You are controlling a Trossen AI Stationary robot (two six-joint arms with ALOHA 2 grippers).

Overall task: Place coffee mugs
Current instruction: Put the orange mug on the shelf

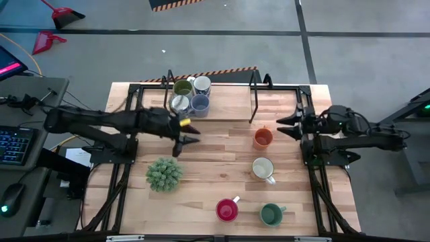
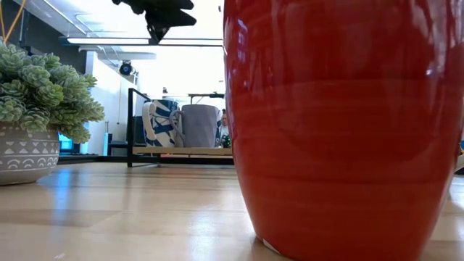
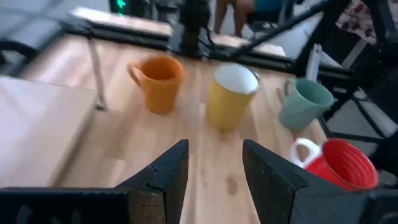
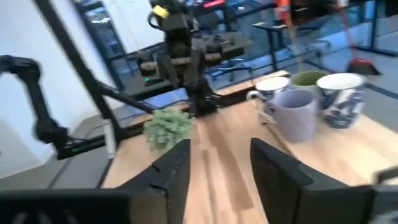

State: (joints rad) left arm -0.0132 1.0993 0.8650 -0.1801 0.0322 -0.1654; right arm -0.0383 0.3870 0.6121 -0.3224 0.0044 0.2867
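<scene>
Four mugs (image 1: pixel 191 95) grouped on raised shelf (image 1: pixel 228 104) at table's far edge; apparently placed. Orange mug (image 1: pixel 263 138), cream mug (image 1: pixel 263 169), red mug (image 1: pixel 226 210), green mug (image 1: pixel 271 214) loose toward right and near edges. Left gripper (image 1: pixel 189 134) open, empty, beside shelf. Right gripper (image 1: pixel 285 126) open, empty, near orange mug.

Four small ceramic mugs (image 1: pixel 191 95) are clustered on a raised wooden shelf (image 1: pixel 228 102) at the far edge of the light wooden table (image 1: pixel 215 168). Nearer than the shelf, a round orange mug (image 1: pixel 263 138) is seen, then a cream mug (image 1: pixel 263 169), then a red mug (image 1: pixel 226 210) beside a dark green mug (image 1: pixel 271 214). A bushy green plant (image 1: pixel 164 174) sits left of these. The left gripper (image 1: pixel 190 137) hangs just beside the shelf; the right gripper (image 1: pixel 285 126) is near the orange mug.
</scene>
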